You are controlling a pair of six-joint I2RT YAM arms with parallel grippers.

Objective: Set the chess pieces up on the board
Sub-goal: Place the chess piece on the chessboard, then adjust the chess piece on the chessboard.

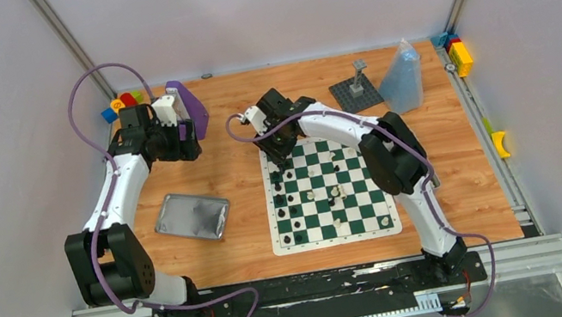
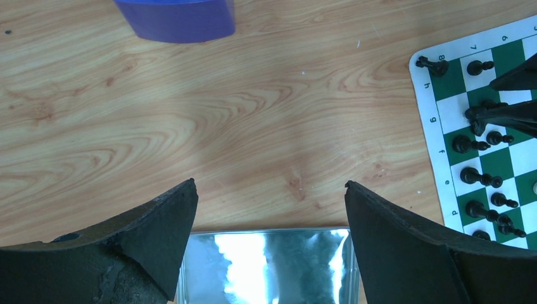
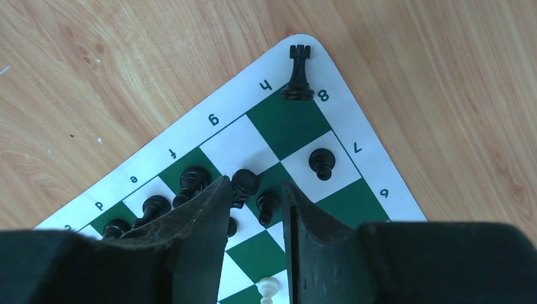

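The green and white board [image 1: 364, 229] lies in the middle of the table. Black chess pieces [image 1: 279, 202] line its left side and white ones [image 1: 336, 194] stand scattered near the centre. My right gripper [image 1: 282, 158] hovers over the far left corner, its jaws partly open [image 3: 254, 185] and holding nothing. A black pawn [image 3: 266, 206] stands on the board in the gap, and another black piece [image 3: 244, 183] touches the left fingertip. A black rook [image 3: 297, 76] lies on its side on the corner border. My left gripper [image 1: 186, 145] is wide open and empty [image 2: 270, 187] above bare wood.
A silver tin [image 1: 192, 216] lies left of the board, also under the left gripper [image 2: 266, 266]. A purple object [image 1: 190, 105] and colourful blocks [image 1: 120, 104] are far left. A dark grey studded plate [image 1: 355, 93] and clear bag [image 1: 403, 76] are far right.
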